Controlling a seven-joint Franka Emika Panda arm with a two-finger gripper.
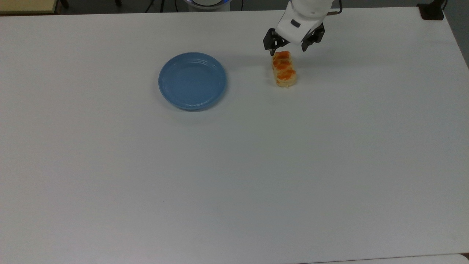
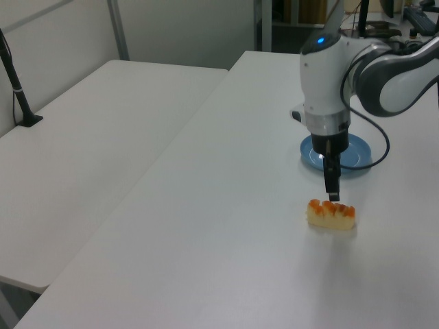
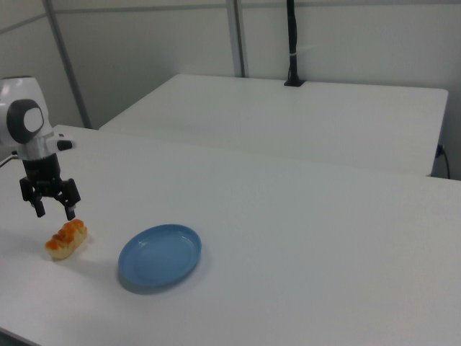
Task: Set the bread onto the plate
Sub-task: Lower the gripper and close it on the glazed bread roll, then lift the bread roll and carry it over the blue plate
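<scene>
- While the bread lies on the white table, the gripper hangs just above its far end w/ fingers spread wide, holding nothing.
- Bread: small pale-yellow loaf, three orange-brown bumps on top; untouched, resting flat.
- Blue plate: round, shallow; well apart from the bread, toward the top view's left.
- Left view: gripper points straight down right over the loaf; plate partly behind the arm.
- Right view: gripper above bread, plate to the right view's right.
</scene>
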